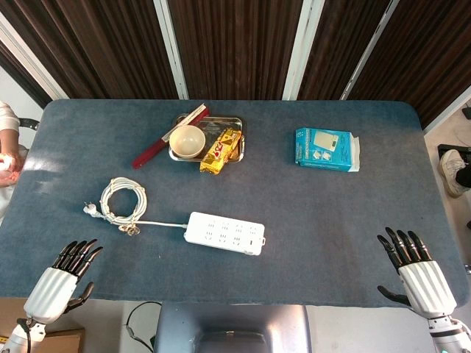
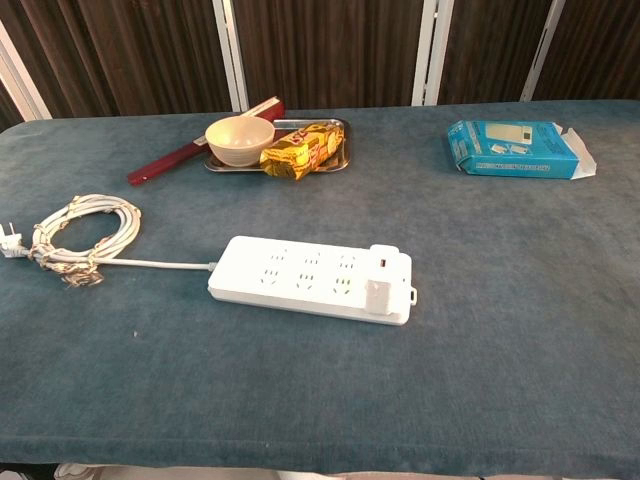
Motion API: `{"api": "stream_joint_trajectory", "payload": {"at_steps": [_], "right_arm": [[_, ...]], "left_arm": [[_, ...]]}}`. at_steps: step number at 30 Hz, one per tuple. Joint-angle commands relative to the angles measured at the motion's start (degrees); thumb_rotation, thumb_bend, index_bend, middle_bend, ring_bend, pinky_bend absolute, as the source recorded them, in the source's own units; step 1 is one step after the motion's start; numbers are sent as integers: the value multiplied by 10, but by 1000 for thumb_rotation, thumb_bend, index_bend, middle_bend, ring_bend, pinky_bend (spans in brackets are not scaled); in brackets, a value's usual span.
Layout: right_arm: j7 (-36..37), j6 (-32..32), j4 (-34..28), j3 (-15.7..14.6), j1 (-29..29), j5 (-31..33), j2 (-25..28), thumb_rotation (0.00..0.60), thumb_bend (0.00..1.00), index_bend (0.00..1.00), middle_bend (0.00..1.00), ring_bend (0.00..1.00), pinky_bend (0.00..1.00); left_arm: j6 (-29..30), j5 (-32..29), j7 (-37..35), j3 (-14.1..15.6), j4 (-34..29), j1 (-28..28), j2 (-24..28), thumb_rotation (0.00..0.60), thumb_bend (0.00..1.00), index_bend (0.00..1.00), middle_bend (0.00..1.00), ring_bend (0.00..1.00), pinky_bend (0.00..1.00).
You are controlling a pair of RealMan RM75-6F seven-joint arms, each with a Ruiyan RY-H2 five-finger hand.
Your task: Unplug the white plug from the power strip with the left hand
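A white power strip lies on the blue table near the front, its long side running left to right. A small white plug sits in a socket at its right end. My left hand hovers above the table's front-left edge, fingers spread, holding nothing, well left of the strip. At the front-right edge my right hand is likewise spread and empty. Neither hand shows in the chest view.
The strip's coiled white cable lies to its left. At the back stands a metal tray with a bowl and a snack packet, a red stick beside it. A blue box lies back right.
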Motion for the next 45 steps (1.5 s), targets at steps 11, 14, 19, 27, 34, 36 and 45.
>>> {"api": "stream_joint_trajectory", "payload": {"at_steps": [11,14,19,27,34,36,45], "right_arm": [[28,-9,11,18,30,-15,-16,600,208,0,0,0,0],[34,-22,10,31,44,-2,-18,600,209,0,0,0,0],[36,-48,-4,44,59,25,-18,600,208,0,0,0,0],[51,-64,1,56,67,61,-14,600,209,0,0,0,0],[58,-75,0,61,73,79,-8,600,209,0,0,0,0],[58,-77,-2,62,74,84,-5,600,209,0,0,0,0],[64,-77,-4,67,76,98,4,600,208,0,0,0,0]], "left_arm": [[3,71,-32,7,47,-30,-97,600,437,0,0,0,74],[-22,86,-8,6,46,-48,-138,600,434,0,0,0,74],[-103,80,50,-7,-10,-89,-190,600,433,0,0,0,74],[-183,34,147,-69,-16,-139,-306,600,429,0,0,0,74],[-225,-7,194,-124,38,-189,-400,600,422,0,0,0,74],[-236,-21,206,-141,59,-205,-422,600,422,0,0,0,74],[-287,-105,217,-189,115,-253,-474,600,403,0,0,0,74]]}}
